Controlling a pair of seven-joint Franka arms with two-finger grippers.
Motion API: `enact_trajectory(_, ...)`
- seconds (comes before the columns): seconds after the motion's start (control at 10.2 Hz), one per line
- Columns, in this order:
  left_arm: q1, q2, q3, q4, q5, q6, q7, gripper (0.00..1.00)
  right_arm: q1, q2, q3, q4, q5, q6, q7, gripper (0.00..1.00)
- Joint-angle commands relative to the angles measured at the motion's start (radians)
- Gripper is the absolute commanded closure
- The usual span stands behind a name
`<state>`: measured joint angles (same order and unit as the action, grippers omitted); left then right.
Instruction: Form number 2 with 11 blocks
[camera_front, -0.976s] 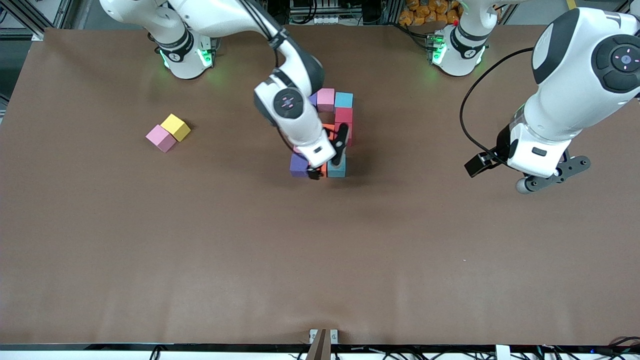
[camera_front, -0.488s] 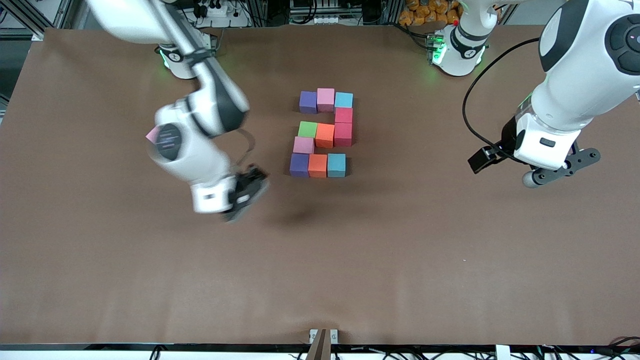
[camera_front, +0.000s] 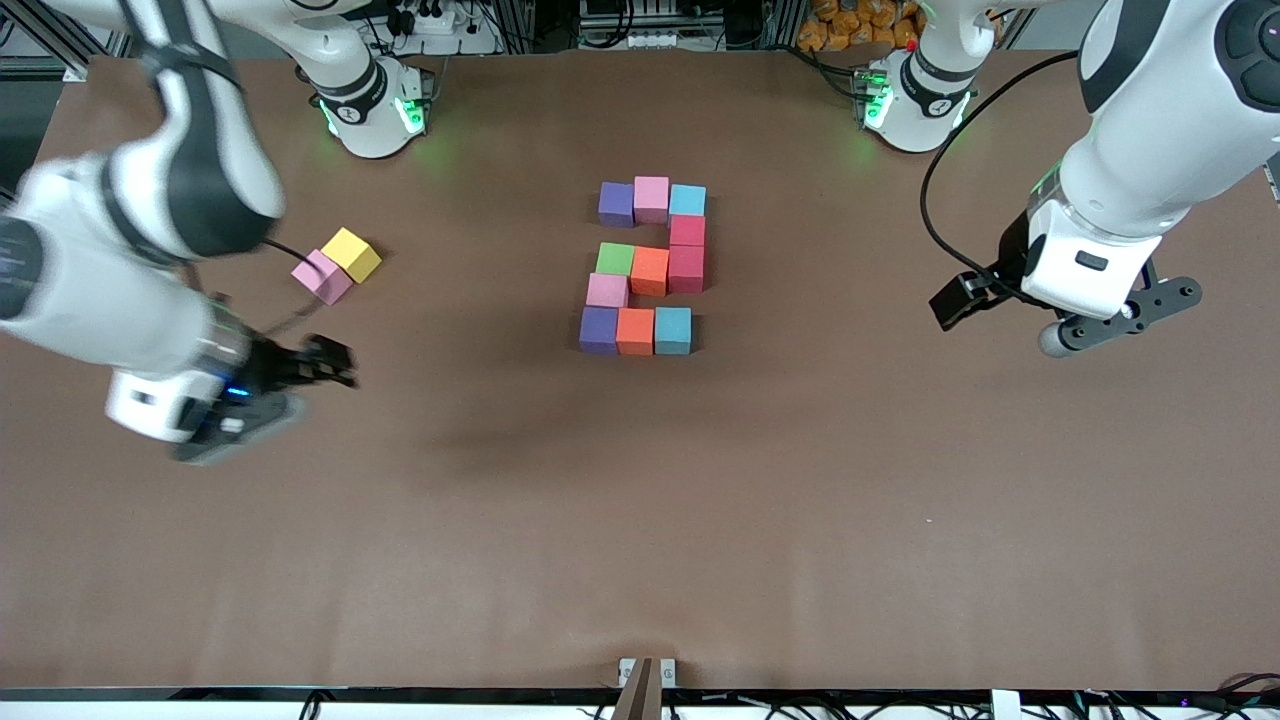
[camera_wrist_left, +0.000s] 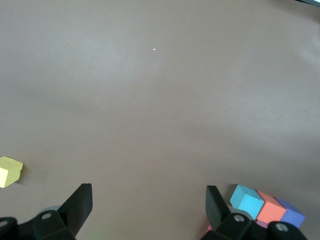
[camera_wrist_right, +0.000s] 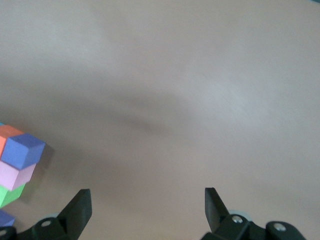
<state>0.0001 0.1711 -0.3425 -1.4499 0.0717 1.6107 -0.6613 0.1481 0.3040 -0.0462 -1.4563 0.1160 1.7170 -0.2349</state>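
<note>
Right arm (camera_front: 120, 290) blurred, edge-cropped

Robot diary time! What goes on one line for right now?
number 2: all 11 blocks placed | right gripper: open, empty, over bare table | left gripper: open, empty, waiting | spare pink cube, yellow cube: touching

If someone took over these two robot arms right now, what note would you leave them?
Right gripper: open, empty, over bare table at the right arm's end, near the spare pink block and yellow block.
Left gripper: open, empty, waiting over the left arm's end.
The number 2 sits mid-table: eleven blocks in five rows, purple-pink-blue, red, green-orange-red, pink, purple-orange-blue.
Done: the digit looks complete.
Left: probably nothing; the two spare blocks touch each other and aren't needed.
</note>
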Motion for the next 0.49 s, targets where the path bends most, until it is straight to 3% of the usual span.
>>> enact_trajectory(0.0, 0.012, -0.002, -0.001, 0.016, 0.005, -0.024, 0.092, 0.00, -0.010, -0.019, -0.101, 0.097, -0.015, -0.143, 0.101, 0.00)
enact_trajectory(0.39, 0.041, -0.021, 0.036, 0.017, 0.003, -0.026, 0.189, 0.00, -0.110, -0.170, -0.113, 0.091, -0.009, -0.275, 0.118, 0.00)
